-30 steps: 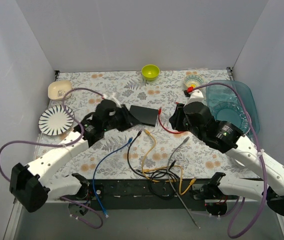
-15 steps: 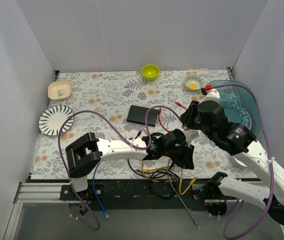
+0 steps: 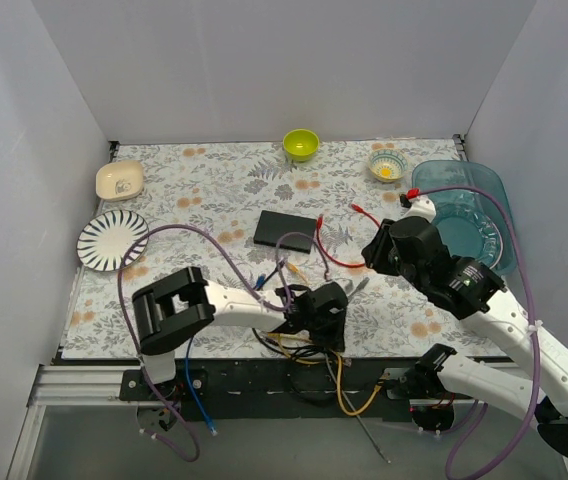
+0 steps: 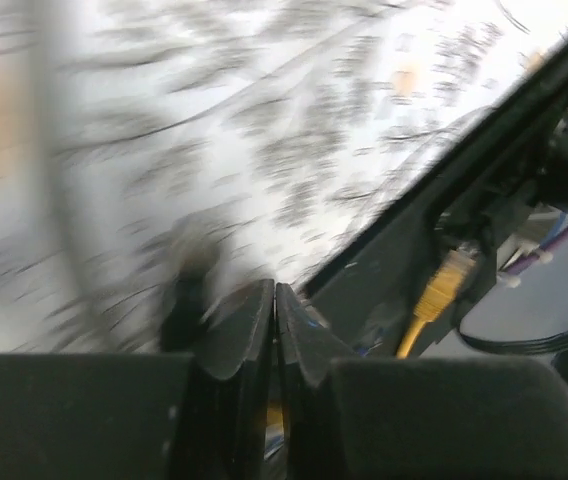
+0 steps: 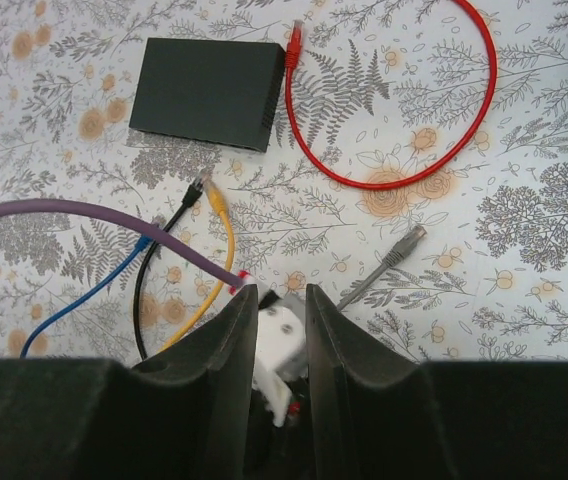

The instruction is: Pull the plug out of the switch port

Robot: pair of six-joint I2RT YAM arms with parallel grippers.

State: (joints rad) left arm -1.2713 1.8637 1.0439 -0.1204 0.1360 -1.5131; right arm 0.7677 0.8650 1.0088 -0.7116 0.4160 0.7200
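The black switch lies flat mid-table; it also shows in the right wrist view. A red cable loops to its right, and the red plug lies against the switch's right edge; I cannot tell if it sits in a port. My right gripper hovers right of the switch, and its jaws stand narrowly open and empty. My left gripper is low at the table's front edge over loose cables. Its view is blurred, and its jaws are pressed shut.
Black, yellow, blue and grey cable plugs lie in front of the switch. A green bowl, small bowl, teal tray, beige dish and striped plate line the edges.
My left arm swung from beside the switch across to the front middle edge. My right gripper shifted only slightly to the right. The yellow cable slid forward over the front edge.
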